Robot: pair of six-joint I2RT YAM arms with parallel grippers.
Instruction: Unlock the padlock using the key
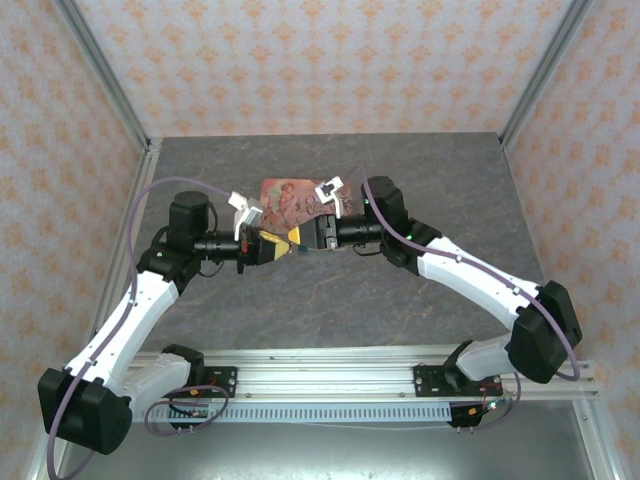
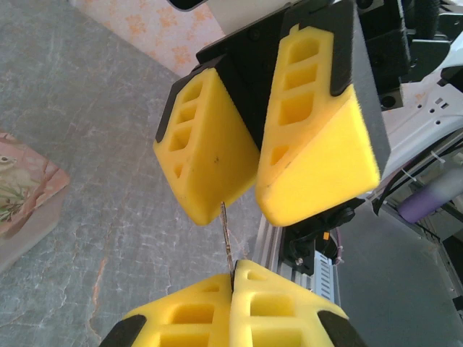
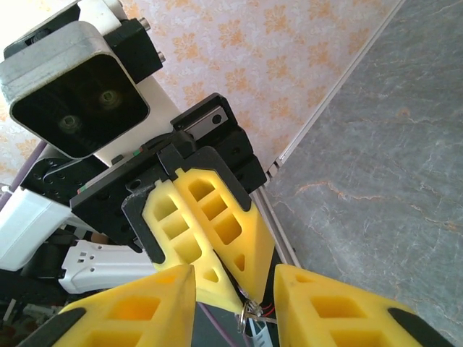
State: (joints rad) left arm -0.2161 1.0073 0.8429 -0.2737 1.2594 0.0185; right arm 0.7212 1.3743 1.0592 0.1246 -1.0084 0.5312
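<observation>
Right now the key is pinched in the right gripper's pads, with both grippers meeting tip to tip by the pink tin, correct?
No. The left gripper pinches the key; the left wrist view shows its thin shaft between those closed pads. The right gripper is open. They do meet tip to tip by the pink tin.

Key (image 2: pixel 226 242) mostly hidden betw. left fingers (image 2: pixel 282 303); only thin edge shows. Overhead view: too small to tell. Pink tin (image 2: pixel 25 188) cut off at left pic edge.
</observation>
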